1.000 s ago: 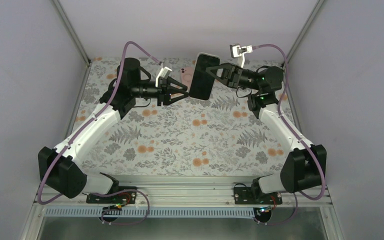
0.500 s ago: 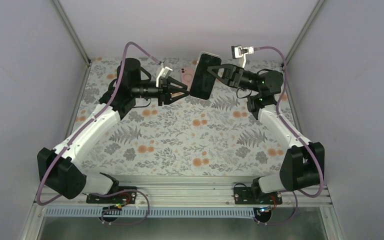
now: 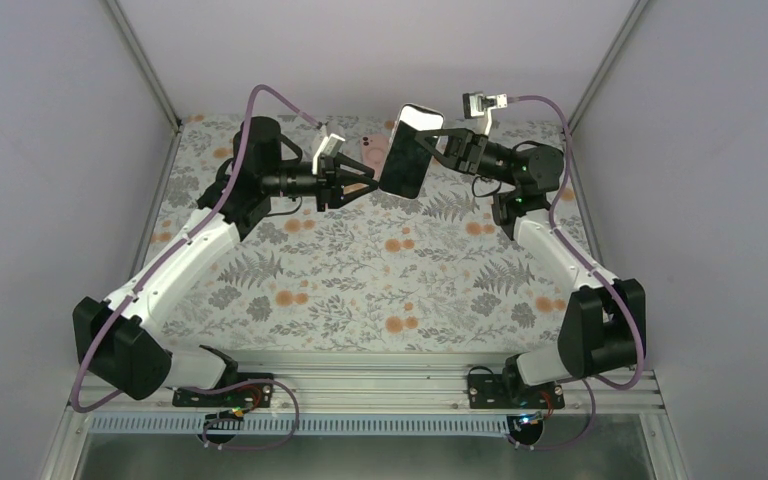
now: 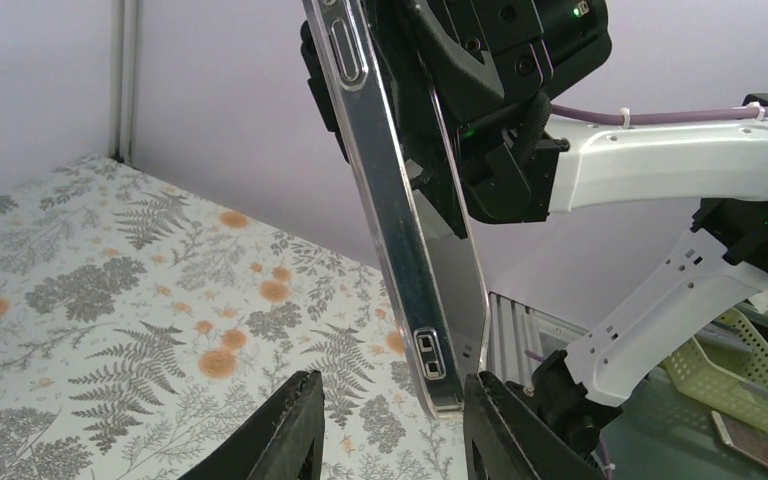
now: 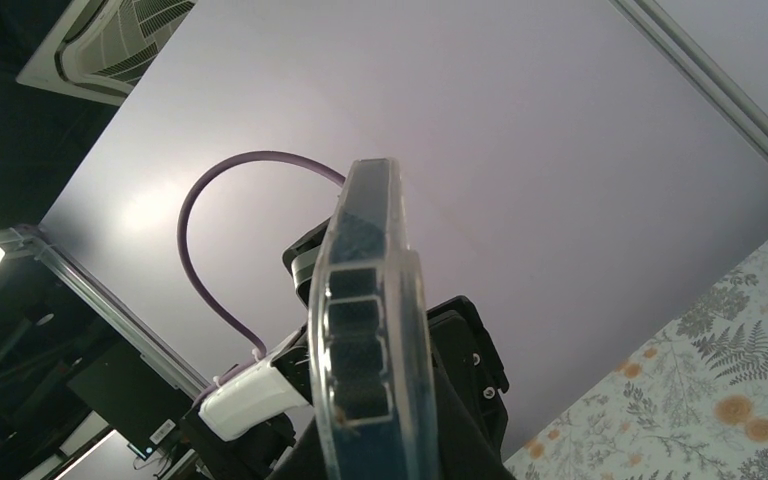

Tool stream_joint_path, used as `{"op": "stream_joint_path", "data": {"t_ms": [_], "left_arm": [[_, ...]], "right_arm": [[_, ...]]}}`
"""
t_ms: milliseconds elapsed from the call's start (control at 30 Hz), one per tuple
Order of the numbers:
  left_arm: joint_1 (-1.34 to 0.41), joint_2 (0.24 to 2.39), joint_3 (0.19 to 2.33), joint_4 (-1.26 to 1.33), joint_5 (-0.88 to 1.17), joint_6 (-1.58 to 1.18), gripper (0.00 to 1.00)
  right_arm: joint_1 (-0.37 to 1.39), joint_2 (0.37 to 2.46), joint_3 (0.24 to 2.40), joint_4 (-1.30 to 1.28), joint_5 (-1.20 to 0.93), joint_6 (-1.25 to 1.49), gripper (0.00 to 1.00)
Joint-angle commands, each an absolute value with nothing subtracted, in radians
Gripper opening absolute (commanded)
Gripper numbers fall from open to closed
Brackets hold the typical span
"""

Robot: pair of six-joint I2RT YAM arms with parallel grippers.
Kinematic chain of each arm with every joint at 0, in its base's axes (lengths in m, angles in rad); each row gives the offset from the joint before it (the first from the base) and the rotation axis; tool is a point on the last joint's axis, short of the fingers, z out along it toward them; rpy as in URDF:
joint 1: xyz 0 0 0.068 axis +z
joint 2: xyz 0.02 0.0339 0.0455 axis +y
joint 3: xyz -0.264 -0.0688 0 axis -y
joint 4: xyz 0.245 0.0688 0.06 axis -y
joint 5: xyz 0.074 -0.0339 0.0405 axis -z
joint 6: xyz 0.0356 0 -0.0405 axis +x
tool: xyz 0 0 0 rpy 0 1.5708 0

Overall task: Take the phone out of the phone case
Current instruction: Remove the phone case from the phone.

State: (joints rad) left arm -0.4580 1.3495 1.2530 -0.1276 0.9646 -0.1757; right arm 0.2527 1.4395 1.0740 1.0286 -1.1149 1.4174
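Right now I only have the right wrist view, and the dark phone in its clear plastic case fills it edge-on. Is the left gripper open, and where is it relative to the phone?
Observer: The left wrist view shows the left gripper open, with a finger on either side of the phone at its lower end. I cannot tell whether they touch it.
Operator: Is the phone off the table?
Observer: Yes. In the top view the right gripper holds it upright in the air above the floral table.
Operator: Anything else on the table?
Observer: A pink item lies on it behind the left gripper, partly hidden.
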Motion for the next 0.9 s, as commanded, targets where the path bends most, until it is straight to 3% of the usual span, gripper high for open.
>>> {"op": "stream_joint_path", "data": {"t_ms": [0,733,867], "left_arm": [[-0.443,1.399,1.217,-0.197,0.728,-0.132,0.34],[-0.450,1.421,1.202,-0.253,0.563,-0.107,0.33],[-0.436,1.413,1.206,-0.238,0.613,-0.119,0.34]], "right_arm": [[0.292,1.390,1.107,1.219,-1.142,1.583,0.04],[0.290,1.388,1.124,1.331,-1.141,1.653,0.04],[0.287,1.386,1.120,1.320,-1.142,1.640,0.04]]}}
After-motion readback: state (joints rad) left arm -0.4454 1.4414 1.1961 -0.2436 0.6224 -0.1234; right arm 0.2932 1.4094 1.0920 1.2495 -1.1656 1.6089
